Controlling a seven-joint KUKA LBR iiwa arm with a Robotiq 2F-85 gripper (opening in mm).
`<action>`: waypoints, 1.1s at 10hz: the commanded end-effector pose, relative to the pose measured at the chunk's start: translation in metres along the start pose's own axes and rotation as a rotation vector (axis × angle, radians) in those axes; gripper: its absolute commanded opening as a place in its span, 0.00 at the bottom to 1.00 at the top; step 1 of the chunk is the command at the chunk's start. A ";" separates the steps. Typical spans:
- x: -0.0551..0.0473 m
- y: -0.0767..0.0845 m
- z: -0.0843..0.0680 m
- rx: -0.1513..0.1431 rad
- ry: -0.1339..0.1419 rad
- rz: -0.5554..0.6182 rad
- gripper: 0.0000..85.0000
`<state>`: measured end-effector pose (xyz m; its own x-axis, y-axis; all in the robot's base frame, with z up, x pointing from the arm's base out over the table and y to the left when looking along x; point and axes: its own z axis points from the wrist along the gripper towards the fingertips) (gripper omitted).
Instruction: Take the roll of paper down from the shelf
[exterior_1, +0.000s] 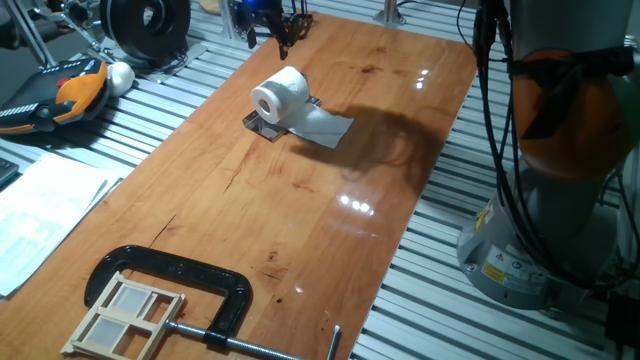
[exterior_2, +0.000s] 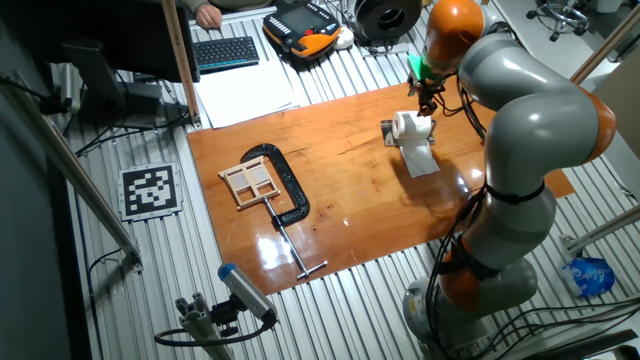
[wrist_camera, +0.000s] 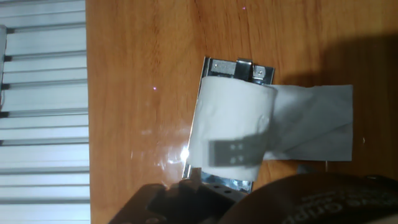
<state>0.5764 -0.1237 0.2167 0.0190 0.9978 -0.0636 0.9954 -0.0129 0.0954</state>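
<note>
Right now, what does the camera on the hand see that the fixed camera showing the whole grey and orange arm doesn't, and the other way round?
Only the hand view shows the shelf's shiny metal edges close up, sticking out past both ends of the roll. Only the fixed view shows the black C-clamp, the keyboard and the arm itself. Both show the roll of paper lying on the shelf, its loose sheet trailing onto the wooden table.
</note>
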 end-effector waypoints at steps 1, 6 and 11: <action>-0.003 0.001 0.002 0.008 0.000 -0.003 1.00; -0.013 -0.001 0.020 0.001 0.024 0.006 1.00; -0.014 -0.002 0.038 -0.006 0.047 0.013 1.00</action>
<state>0.5775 -0.1403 0.1794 0.0270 0.9995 -0.0135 0.9947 -0.0255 0.0993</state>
